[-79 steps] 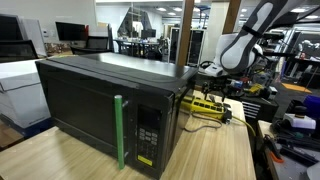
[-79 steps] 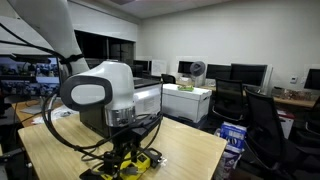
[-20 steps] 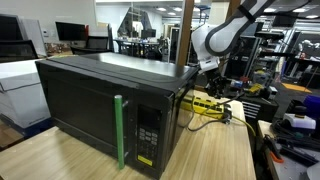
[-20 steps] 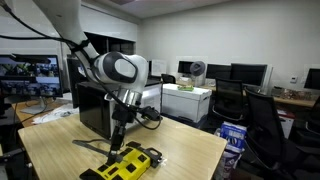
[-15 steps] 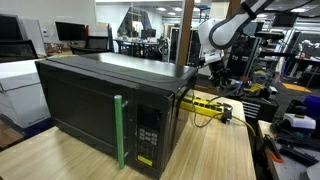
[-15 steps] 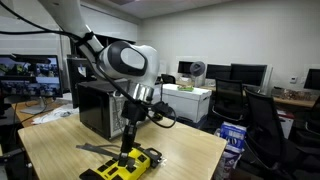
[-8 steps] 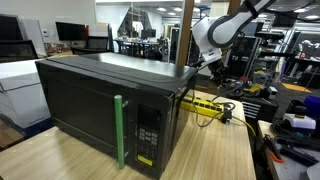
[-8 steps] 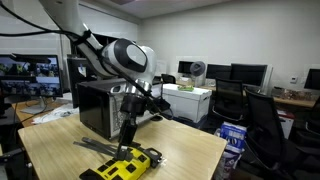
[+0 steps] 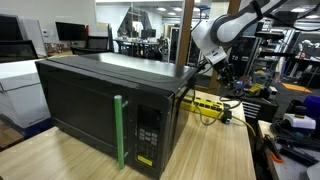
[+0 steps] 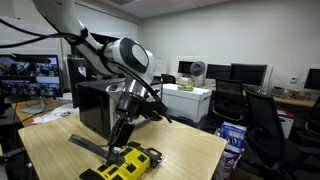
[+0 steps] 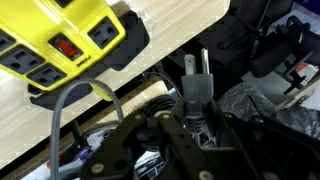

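Observation:
In the wrist view my gripper (image 11: 191, 118) is shut on a grey power plug (image 11: 195, 82), whose two metal prongs stick out past the fingers. The yellow power strip (image 11: 70, 38) with its red switch lies on the wooden table, up and to the left of the plug, apart from it. A grey cord (image 11: 72, 102) loops near the strip. In both exterior views the gripper (image 9: 214, 64) (image 10: 123, 128) hangs just above the power strip (image 9: 206, 104) (image 10: 130, 164), beside the black microwave (image 9: 105, 95).
The microwave (image 10: 96, 108) has a green door handle (image 9: 120, 132) and stands on the wooden table (image 9: 215, 150). Black cables (image 10: 90, 146) trail by the strip. Office chairs (image 10: 262, 120), desks and monitors fill the room behind; clutter lies past the table edge (image 11: 270, 95).
Over the last second the arm has risen and moved slightly sideways. The grip has closed on the plug.

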